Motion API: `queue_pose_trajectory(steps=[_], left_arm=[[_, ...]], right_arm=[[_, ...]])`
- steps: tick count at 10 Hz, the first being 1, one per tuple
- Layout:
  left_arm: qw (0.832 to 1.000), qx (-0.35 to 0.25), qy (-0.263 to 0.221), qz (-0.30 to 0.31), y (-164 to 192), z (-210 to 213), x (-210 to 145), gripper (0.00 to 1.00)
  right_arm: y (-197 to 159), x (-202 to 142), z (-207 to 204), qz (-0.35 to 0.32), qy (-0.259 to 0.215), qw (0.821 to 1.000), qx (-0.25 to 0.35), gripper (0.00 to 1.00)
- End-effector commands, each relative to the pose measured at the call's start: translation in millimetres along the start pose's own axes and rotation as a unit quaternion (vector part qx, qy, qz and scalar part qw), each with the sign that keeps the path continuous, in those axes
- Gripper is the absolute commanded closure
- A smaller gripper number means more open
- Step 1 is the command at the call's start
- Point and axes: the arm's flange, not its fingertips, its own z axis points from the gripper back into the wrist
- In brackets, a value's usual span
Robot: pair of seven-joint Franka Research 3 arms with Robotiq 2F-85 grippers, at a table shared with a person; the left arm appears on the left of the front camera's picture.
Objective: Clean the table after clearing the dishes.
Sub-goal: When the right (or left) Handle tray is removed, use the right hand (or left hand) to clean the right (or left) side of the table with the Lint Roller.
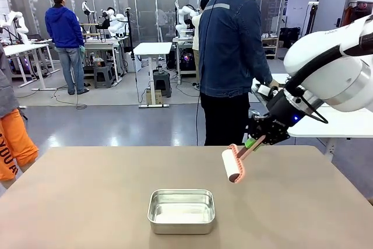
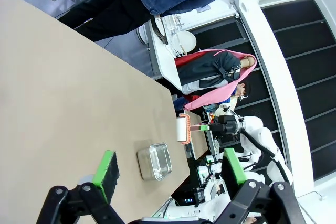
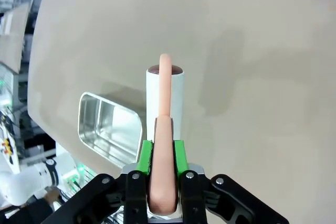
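Steel pan [image 1: 181,210] near front edge of table [image 1: 76,202]. Beyond it, R gripper [image 3: 163,153] clamps pink lint roller [image 1: 232,166] handle; roll-table contact unclear. L wrist view: L gripper [image 2: 168,163] pads wide apart, empty. Person [image 1: 230,56] at far side.

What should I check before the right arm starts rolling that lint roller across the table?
1. Grip: the right gripper is shut on the lint roller by its pink handle. Ok.
2. Contact: the roll hangs just above the table, not on it. Not ok.
3. Rolling path: a steel pan sits mid-table near the robot's edge, in the way of a full sweep. Not ok.
4. Other arm: the left gripper is open, holds nothing and is far from the roller. Ok.
5. Person: stands beyond the far edge, hands off the tabletop. Ok.
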Motion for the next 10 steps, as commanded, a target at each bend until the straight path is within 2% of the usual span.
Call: queue_pose_trajectory(steps=[1,3,6,10], left_arm=[[1.0,-0.004,0.003,-0.003,-1,3,-2,0.0],[1.0,-0.004,0.003,-0.003,-1,3,-2,0.0],[1.0,-0.004,0.003,-0.003,-1,3,-2,0.0],[1.0,-0.004,0.003,-0.003,-1,3,-2,0.0]], right_arm=[[-25,5,-15,-0.034,-0.014,0.999,0.036,0.79],[-42,20,-30,-0.069,-0.005,0.996,0.063,0.79],[-56,36,-54,-0.092,0.044,0.989,0.109,0.79],[-74,38,-82,-0.088,0.053,0.988,0.113,0.79]])
